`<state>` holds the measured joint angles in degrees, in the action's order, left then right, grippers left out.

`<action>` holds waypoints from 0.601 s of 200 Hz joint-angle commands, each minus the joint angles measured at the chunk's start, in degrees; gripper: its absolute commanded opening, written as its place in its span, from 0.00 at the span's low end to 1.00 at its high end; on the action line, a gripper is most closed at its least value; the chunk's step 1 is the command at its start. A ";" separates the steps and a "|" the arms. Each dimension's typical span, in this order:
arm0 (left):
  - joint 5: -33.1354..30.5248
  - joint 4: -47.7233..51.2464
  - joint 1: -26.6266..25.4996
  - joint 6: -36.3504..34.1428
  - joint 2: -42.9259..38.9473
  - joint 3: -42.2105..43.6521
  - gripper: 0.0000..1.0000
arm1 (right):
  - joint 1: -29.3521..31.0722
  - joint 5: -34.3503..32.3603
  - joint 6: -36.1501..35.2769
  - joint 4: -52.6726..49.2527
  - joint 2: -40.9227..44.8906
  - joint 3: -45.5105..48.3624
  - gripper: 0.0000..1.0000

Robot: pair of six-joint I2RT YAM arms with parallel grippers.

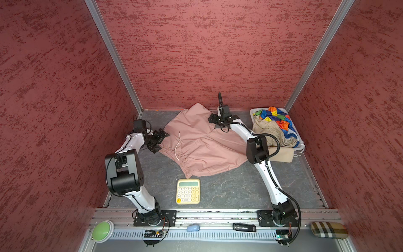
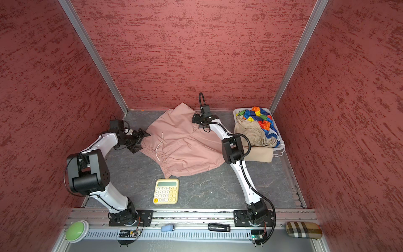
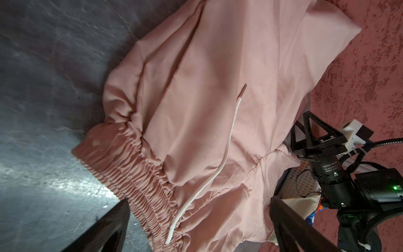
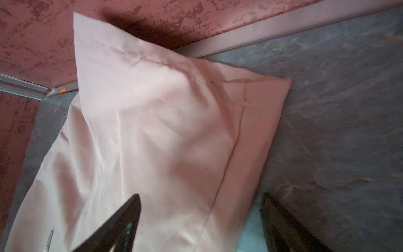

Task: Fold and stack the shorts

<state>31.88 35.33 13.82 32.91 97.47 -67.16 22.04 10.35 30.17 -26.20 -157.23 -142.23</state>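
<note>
Here pink shorts (image 1: 202, 148) lie under right pincer (image 1: 213, 121), beside left pincer (image 1: 161, 141).

There are three pairs of soft fabric shorts: one dusty pink pair (image 1: 202, 148), one beige pair (image 1: 268, 131), one shiny rainbow colour-blocked pair (image 1: 280, 119). One white perforated plastic basket (image 1: 253, 112). One pale yellow calculator (image 1: 188, 191). One round green button (image 1: 102, 231). One plaid oval case (image 1: 328, 228). Two black hands: left hand (image 1: 161, 141), right hand (image 1: 211, 121).

top views: both looking steeply down over whole tabletop (image 1: 229, 189) | wrist views: peering close, both sharing pink shorts (image 3: 218, 65)
</note>
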 commanded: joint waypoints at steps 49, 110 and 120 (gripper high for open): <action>-4.43 4.98 0.50 -4.77 1.66 -4.47 0.99 | -0.69 -1.70 3.59 -3.46 3.12 2.61 0.00; -11.96 10.20 -5.00 -9.82 10.04 -13.37 0.99 | -6.66 -6.59 5.70 13.85 39.67 59.10 0.00; -13.07 11.12 -6.47 -10.52 12.59 -16.29 0.99 | -6.66 -5.06 5.42 15.16 41.87 63.93 0.00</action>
<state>23.81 43.27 10.81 26.26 105.56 -77.89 16.75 6.28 34.85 -18.15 -121.32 -87.74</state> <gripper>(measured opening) 0.994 0.045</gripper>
